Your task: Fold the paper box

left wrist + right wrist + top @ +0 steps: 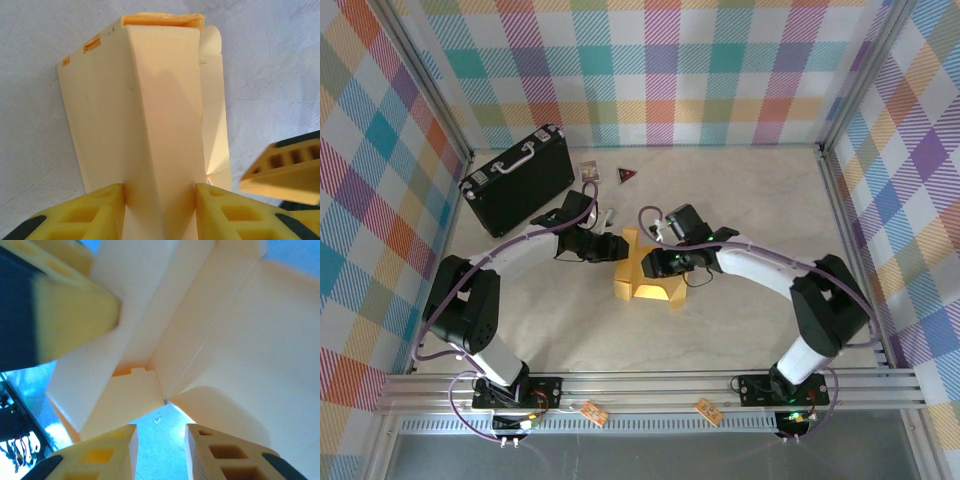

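Note:
The mustard-yellow paper box (645, 280) stands partly folded in the middle of the table, flaps still splayed. My left gripper (616, 248) comes at it from the left. In the left wrist view the left gripper (160, 195) is shut on a raised, creased wall of the paper box (150, 110), with a yellow fingertip (105, 205) pressed to each side. My right gripper (657, 263) is over the middle of the box. Seen from its wrist, the right gripper (161, 440) is open just below the box's flaps (225, 340), with bare table between its fingers.
A black hard case (517, 180) with a pale handle lies at the back left. A small card (588, 170) and a dark red triangle (627, 176) lie behind the box. Checked walls close in the table on three sides.

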`<state>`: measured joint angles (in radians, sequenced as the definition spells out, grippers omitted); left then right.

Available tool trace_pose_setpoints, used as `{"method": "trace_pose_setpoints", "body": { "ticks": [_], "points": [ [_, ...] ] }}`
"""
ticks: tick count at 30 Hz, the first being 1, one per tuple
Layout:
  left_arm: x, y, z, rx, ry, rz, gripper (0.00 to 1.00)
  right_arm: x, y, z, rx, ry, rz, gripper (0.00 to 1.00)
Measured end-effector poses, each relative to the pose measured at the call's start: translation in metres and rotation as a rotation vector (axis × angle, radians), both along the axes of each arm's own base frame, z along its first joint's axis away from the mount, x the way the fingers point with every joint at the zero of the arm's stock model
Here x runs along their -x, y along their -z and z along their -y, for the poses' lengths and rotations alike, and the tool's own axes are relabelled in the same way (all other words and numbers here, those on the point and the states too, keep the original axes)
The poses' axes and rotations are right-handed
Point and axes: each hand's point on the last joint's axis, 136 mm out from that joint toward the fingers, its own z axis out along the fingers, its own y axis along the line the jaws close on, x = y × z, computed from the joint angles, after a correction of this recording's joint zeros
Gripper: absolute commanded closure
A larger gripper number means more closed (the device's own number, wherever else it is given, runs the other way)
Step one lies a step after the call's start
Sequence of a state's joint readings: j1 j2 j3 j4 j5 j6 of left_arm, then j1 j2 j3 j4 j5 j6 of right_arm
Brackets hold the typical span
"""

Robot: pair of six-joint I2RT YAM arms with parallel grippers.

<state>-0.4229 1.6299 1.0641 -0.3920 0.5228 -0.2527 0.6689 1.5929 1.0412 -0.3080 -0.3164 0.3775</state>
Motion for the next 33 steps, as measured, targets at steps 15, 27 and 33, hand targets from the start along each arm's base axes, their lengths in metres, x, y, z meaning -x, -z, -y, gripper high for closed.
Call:
{"method": "trace_pose_setpoints", "body": {
  "ticks": [15,27,33],
  "points": [
    [0.000,0.000,0.000,0.000,0.000,0.000,0.61,-0.047,0.042,0.081,0.186,0.216,0.002,0.51],
    [0.000,0.000,0.000,0.000,0.000,0.000,0.62,-0.020,0.087,0.102,0.198,0.260,-0.162,0.53],
    [0.000,0.000,0.000,0.000,0.000,0.000,0.61,-0.020,0.088,0.089,0.120,0.239,-0.199,0.62]
  ]
}}
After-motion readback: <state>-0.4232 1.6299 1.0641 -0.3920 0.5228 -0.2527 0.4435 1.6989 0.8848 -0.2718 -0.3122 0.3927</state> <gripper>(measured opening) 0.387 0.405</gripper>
